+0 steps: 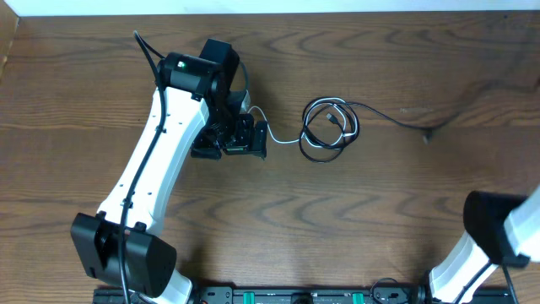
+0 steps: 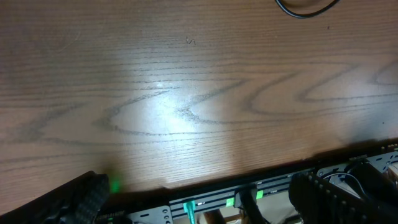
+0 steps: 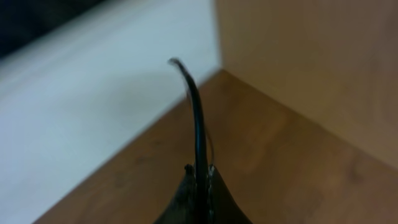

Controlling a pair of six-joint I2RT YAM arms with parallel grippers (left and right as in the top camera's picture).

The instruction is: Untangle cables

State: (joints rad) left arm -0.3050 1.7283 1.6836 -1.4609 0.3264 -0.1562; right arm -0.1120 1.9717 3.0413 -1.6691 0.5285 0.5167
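**Ana:** Brown wood is covering the whole table (image 1: pixel 278 219). A big bare patch is lying at 6 o'clock from the cables (image 1: pixel 327 127), all the way down to the black rail (image 1: pixel 295 295) at the near edge.

**Ben:** Where are the cables sitting?

**Ana:** They are lying in a small loopy pile, a bit to the 1 o'clock side of the middle. One black cord (image 1: pixel 396 118) is running out toward 3 o'clock and carrying on to the picture's right edge. The white cord (image 1: pixel 287 140) is reaching out toward 9 o'clock.

**Ben:** What is the left arm (image 1: pixel 160 152) doing?

**Ana:** It is stretching from the 7 o'clock corner up toward 12 o'clock. The left gripper (image 1: pixel 239 139) is hanging just beside the white cord's end. Its fingers (image 2: pixel 329 196) are standing wide apart and holding nothing.

**Ben:** And the right arm (image 1: pixel 498 245)?

**Ana:** It is sitting in the 5 o'clock corner, well apart from the pile. The right gripper (image 3: pixel 200 186) is squeezing tight shut. A thin black line (image 3: pixel 198 112) is poking up from its tips, and it is a piece of black cord, but I cannot tell which part of it.
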